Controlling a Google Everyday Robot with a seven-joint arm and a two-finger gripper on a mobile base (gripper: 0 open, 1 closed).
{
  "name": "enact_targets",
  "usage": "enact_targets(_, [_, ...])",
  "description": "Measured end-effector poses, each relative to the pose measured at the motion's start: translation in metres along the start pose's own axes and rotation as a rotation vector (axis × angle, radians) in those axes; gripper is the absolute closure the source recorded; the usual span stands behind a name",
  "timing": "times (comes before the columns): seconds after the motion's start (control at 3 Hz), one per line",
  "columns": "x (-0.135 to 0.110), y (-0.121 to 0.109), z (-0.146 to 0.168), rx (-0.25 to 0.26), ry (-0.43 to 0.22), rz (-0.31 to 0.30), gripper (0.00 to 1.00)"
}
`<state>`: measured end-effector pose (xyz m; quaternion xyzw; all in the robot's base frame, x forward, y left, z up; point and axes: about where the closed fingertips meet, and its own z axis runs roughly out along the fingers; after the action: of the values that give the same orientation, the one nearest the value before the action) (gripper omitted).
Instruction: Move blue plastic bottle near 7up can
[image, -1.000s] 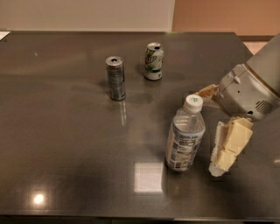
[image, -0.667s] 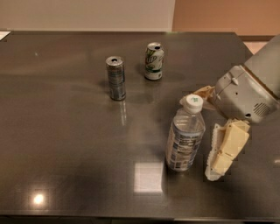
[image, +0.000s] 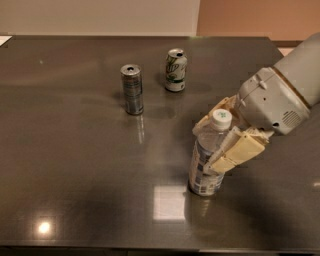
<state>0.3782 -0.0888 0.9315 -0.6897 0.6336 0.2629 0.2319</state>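
the gripper (image: 207, 147) sits at the right-front part of the table (image: 75, 165), its two cream fingers (image: 239, 150) closing around the blue plastic bottle (image: 204, 172), one across the near side and one behind the neck. a moment ago the gripper hung just to the right of the bottle with its fingers spread wider and the near one clear of it; now it has slid left so the bottle stands between them, and the fingers have drawn together. the bottle itself has stayed where it was.

the bottle stands on its base, long axis close to vertical, white cap up and leaning slightly to the right. it is well apart from the 7up can (image: 176, 70), which stands upright toward the far edge. a slim silver-blue can (image: 132, 89) stands upright near the 7up can, to its left and a little nearer the camera.
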Motion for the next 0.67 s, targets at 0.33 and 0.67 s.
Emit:
enact_targets(0.33, [-0.0047,-0.0039,0.0000,0.003,-0.020,-0.008,0.65])
enact_targets(0.67, [-0.0074,-0.0072,-0.0011,0.007,-0.029,-0.010,0.87])
